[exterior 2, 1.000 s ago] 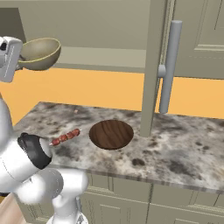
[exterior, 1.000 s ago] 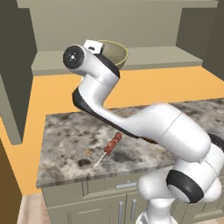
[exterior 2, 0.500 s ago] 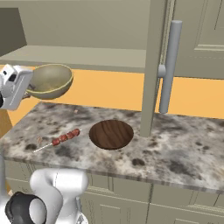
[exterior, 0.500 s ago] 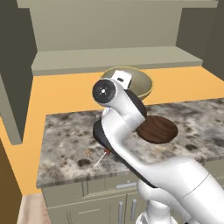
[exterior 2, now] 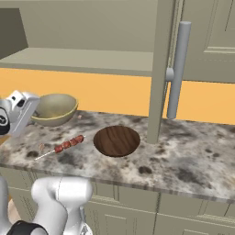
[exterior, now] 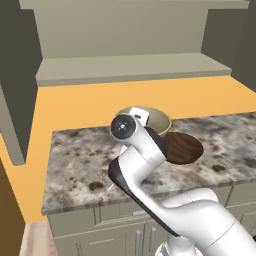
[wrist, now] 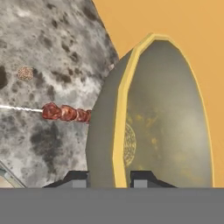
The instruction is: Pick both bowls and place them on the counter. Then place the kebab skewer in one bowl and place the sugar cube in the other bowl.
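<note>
My gripper is shut on the yellowish rim of the deep beige-olive bowl, one finger inside and one outside. This bowl hangs low over the far left part of the speckled counter, next to the orange surface; I cannot tell if it touches the stone. The shallow dark brown bowl rests on the counter, to the right of the held one. Between them lies the kebab skewer, meat chunks toward the brown bowl. The sugar cube sits close to the skewer's stick.
The plain orange surface runs behind the counter, with an olive-grey shelf above it. An open cabinet door with a long grey handle stands over the counter just right of the brown bowl. My white arm crosses the counter's front.
The arm has swung down and over from shelf height, carrying the beige-olive bowl to just above the counter. The brown bowl, skewer and cube have stayed put.
</note>
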Robot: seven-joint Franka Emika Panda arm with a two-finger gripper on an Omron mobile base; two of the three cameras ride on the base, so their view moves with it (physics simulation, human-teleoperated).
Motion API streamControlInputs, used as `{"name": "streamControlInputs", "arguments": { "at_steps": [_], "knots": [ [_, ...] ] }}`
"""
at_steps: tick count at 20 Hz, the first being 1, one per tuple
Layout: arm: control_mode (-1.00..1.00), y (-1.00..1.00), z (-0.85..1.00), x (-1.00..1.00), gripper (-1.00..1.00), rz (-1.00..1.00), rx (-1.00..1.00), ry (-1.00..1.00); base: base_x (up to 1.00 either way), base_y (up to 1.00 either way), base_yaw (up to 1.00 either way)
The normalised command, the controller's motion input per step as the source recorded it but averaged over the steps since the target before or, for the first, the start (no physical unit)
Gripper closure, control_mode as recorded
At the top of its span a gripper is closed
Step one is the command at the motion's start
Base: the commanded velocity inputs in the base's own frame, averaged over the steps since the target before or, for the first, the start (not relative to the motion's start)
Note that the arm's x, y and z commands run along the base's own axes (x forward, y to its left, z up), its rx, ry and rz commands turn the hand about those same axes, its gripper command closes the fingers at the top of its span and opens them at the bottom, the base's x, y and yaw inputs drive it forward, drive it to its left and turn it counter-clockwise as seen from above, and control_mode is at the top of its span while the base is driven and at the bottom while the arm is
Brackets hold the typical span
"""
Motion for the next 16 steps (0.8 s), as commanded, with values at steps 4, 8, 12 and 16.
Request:
{"name": "streamControlInputs", "arguments": {
  "at_steps": [4, 8, 12, 16],
  "knots": [
    [-1.00, 0.63, -0.49, 0.00, 1.00, 0.04, 0.01, 0.14, 0.00, 0.00, 0.00],
    [-1.00, 0.79, -0.40, 0.00, 1.00, 0.11, 0.00, 0.12, 0.00, 0.00, 0.00],
    [-1.00, 0.66, -0.39, 0.11, 1.00, 0.13, 0.00, 0.09, 0.00, 0.00, 0.00],
    [-1.00, 0.63, -0.45, 0.22, 1.00, 0.15, 0.00, 0.03, 0.00, 0.00, 0.00]
  ]
}}
